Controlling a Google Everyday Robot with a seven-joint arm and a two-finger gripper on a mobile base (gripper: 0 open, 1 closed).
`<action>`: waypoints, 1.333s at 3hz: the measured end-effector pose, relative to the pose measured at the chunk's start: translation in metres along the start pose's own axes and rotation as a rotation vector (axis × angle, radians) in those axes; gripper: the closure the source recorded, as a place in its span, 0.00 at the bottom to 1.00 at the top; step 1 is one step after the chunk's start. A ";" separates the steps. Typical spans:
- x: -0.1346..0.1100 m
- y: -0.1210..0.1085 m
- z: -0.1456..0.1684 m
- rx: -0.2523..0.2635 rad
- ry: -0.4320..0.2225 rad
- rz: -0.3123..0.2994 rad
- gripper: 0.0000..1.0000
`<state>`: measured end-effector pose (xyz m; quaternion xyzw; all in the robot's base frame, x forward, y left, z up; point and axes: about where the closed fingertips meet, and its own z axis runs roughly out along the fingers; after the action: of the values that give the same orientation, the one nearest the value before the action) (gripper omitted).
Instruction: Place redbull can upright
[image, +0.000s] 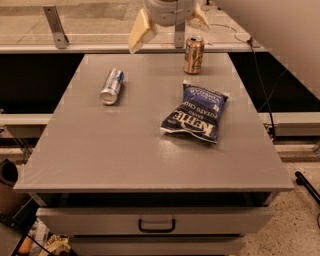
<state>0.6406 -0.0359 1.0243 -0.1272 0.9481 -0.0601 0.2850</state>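
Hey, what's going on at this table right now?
The redbull can lies on its side on the left of the grey table, not yet stood up. The robot's gripper hangs above the table's far edge, open and empty, apart from the can. A gold-brown can stands upright at the back, and a blue chip bag lies right of centre.
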 end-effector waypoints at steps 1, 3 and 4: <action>0.000 0.000 0.000 0.000 0.000 -0.001 0.00; -0.021 0.009 0.024 -0.060 0.085 0.164 0.00; -0.029 0.025 0.035 -0.058 0.115 0.231 0.00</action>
<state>0.6782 -0.0055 1.0060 -0.0215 0.9726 -0.0066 0.2314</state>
